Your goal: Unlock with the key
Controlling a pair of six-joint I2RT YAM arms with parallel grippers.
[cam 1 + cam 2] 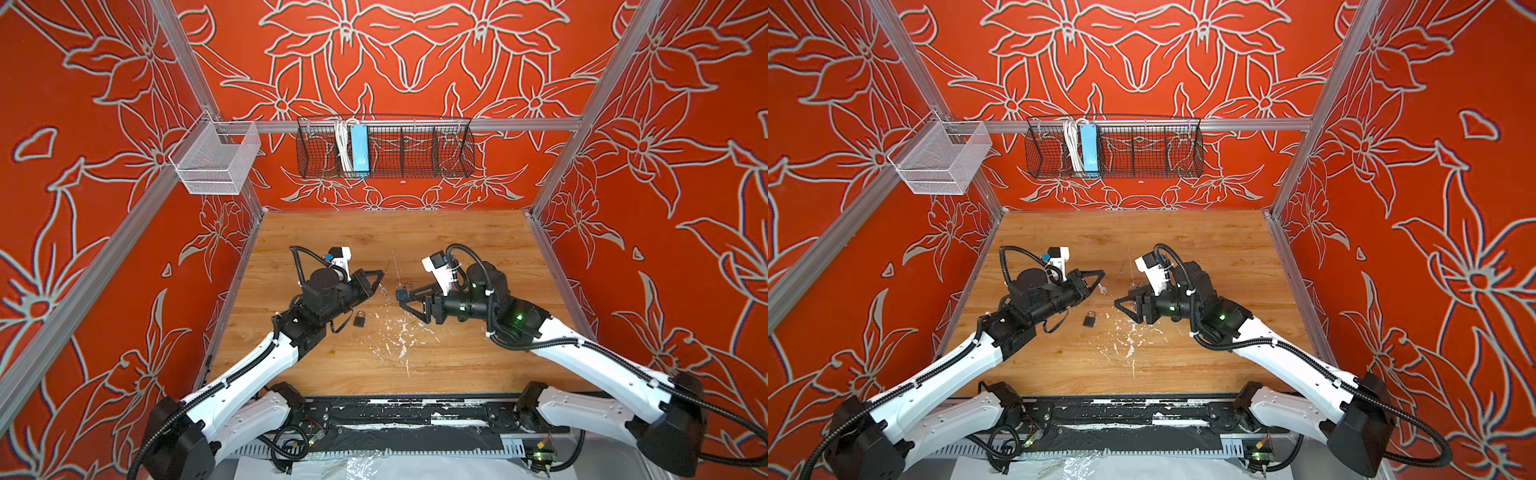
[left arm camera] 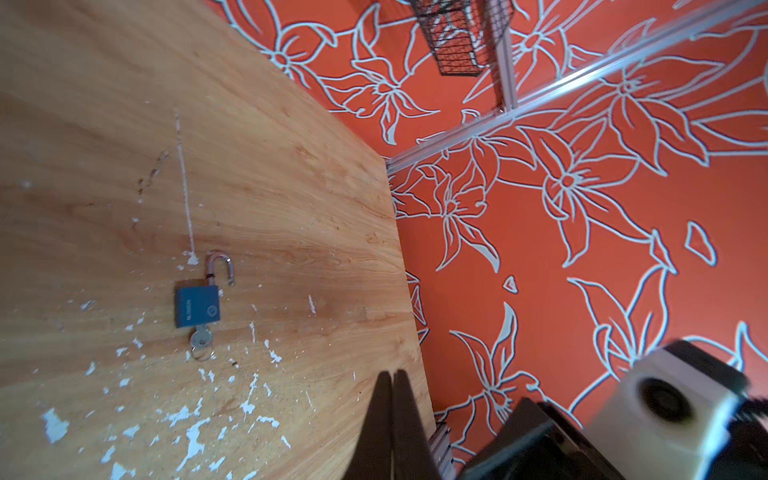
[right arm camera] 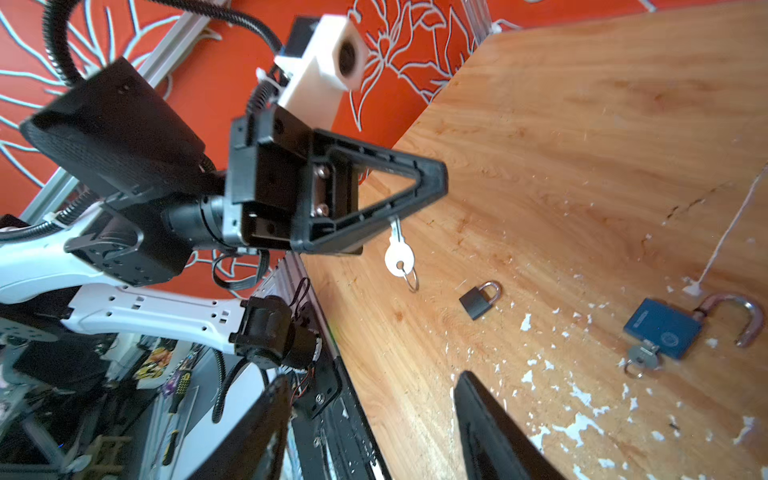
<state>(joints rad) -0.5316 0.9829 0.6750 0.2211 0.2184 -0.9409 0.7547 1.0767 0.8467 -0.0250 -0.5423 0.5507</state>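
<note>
A blue padlock (image 3: pixel 660 328) lies flat on the wooden table (image 1: pixel 374 232), its shackle (image 3: pixel 744 316) swung open and a key (image 3: pixel 642 355) sitting in its keyhole. The left wrist view shows the same padlock (image 2: pixel 197 305). In a top view it (image 1: pixel 401 294) lies just past the tips of my right gripper (image 1: pixel 402 300), which stands open and empty (image 3: pixel 374 378). A small black padlock (image 1: pixel 359 319) with its shackle closed lies between the arms. My left gripper (image 1: pixel 380 276) is shut on a silver key (image 3: pixel 399 255) that hangs below its fingers, above the table.
A black wire basket (image 1: pixel 384 147) holding a blue power strip hangs on the back wall. A white mesh basket (image 1: pixel 216 160) hangs at the back left. White paint flecks (image 1: pixel 395 336) mark the wood. Red flowered walls close three sides.
</note>
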